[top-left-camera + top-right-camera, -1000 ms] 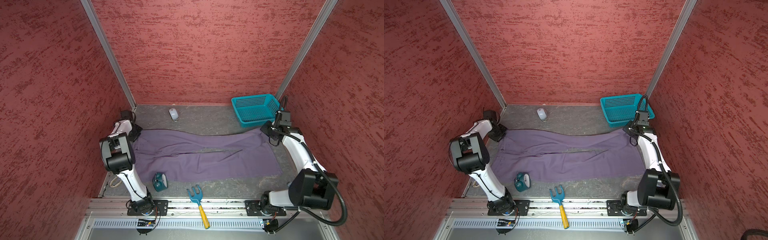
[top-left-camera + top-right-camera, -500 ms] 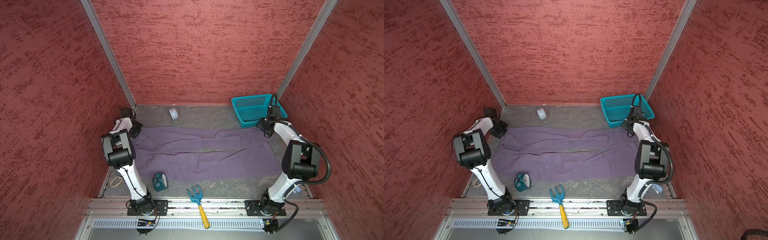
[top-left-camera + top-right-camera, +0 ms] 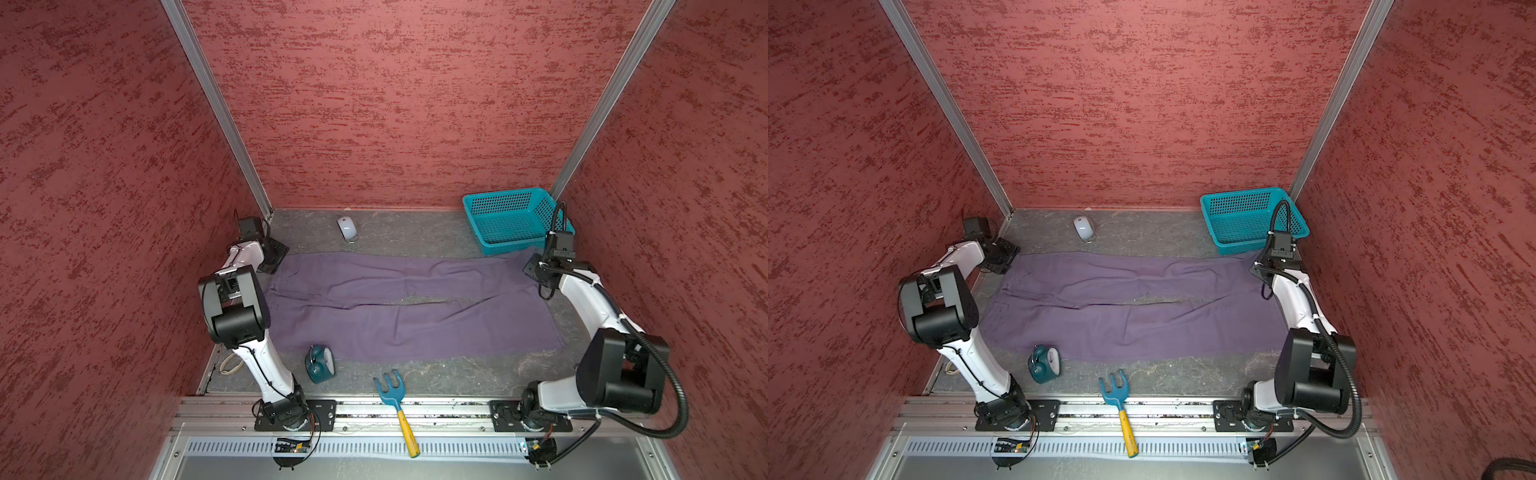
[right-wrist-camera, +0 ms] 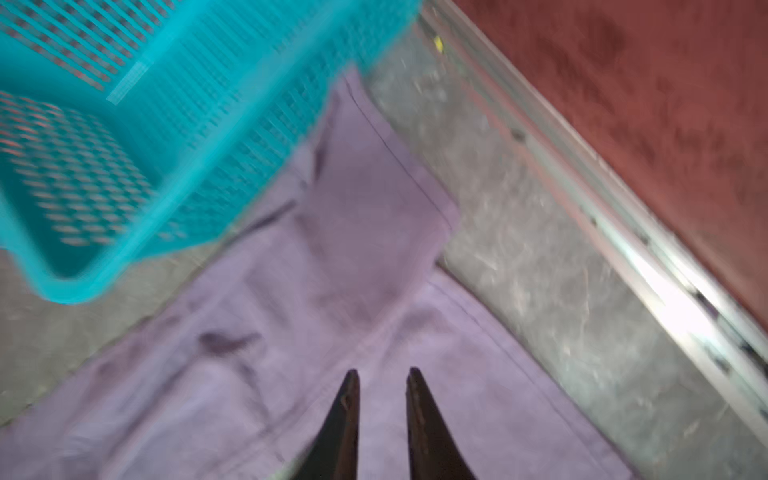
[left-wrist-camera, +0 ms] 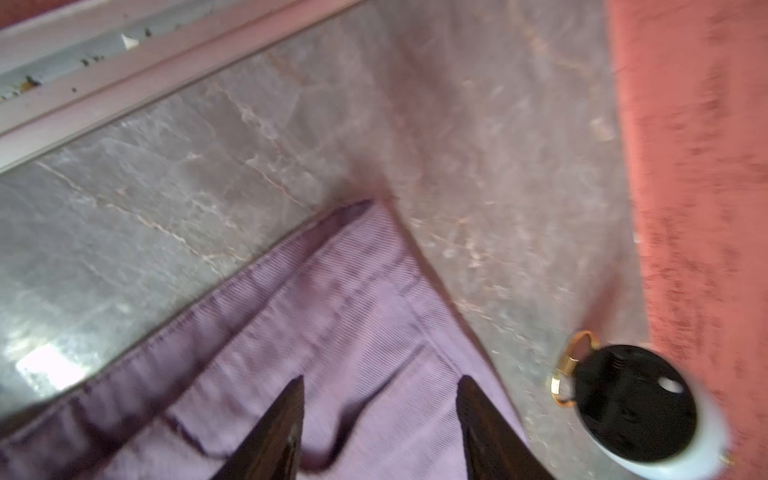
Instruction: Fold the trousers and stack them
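The purple-grey trousers [image 3: 407,307] [image 3: 1133,309] lie spread flat across the table, waist at the left and both leg ends at the right. My left gripper [image 3: 275,254] [image 3: 1001,257] hovers over the far waist corner [image 5: 357,266]. In the left wrist view it [image 5: 380,380] is open, with nothing between the fingers. My right gripper [image 3: 536,271] [image 3: 1261,269] is over the far leg's hem [image 4: 386,199], beside the basket. Its fingers [image 4: 382,370] stand a narrow gap apart above the cloth and hold nothing.
A teal basket [image 3: 507,195] [image 3: 1244,198] [image 4: 124,166] stands at the back right, touching the far leg end. A white mouse [image 3: 347,228] lies at the back. A teal alarm clock [image 3: 320,363] and a blue rake [image 3: 392,390] lie near the front edge.
The left gripper has opened and let go of the waist corner. The right gripper opened slightly and came slightly back from the basket. The far edge of the trousers lies straighter.
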`<control>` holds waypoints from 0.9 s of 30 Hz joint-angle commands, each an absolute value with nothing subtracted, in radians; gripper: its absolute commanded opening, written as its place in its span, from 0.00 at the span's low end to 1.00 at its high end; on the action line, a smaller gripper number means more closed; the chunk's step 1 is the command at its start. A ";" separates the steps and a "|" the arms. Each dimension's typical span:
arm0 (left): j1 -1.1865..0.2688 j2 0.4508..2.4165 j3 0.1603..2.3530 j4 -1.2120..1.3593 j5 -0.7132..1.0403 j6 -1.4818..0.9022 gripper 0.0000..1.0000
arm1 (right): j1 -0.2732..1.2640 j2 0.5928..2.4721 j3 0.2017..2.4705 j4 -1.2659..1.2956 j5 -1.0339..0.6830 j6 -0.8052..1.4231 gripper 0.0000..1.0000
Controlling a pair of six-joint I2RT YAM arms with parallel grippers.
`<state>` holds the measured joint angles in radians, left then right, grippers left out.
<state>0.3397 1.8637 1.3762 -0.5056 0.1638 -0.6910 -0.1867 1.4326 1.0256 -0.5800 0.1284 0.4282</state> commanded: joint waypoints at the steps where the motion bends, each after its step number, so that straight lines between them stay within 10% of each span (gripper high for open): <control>1: 0.291 1.777 1.349 -0.466 0.175 -0.658 0.64 | -0.204 1.439 0.997 -0.586 0.118 0.406 0.22; 5: 0.232 1.776 1.331 -0.505 0.150 -0.632 0.67 | -0.209 1.541 1.006 -0.553 0.065 0.409 0.52; 11: 0.219 1.823 1.282 -0.476 0.192 -0.643 0.43 | -0.210 1.678 1.041 -0.484 0.026 0.441 0.59; 14: 0.219 1.849 1.271 -0.460 0.197 -0.646 0.41 | -0.211 1.719 1.048 -0.447 0.005 0.459 0.51; 20: 0.229 1.918 1.305 -0.463 0.184 -0.650 0.34 | -0.210 1.782 1.070 -0.489 0.006 0.456 0.00; 27: 0.252 1.988 1.381 -0.519 0.115 -0.676 0.25 | -0.224 1.604 0.986 -0.619 0.160 0.444 0.00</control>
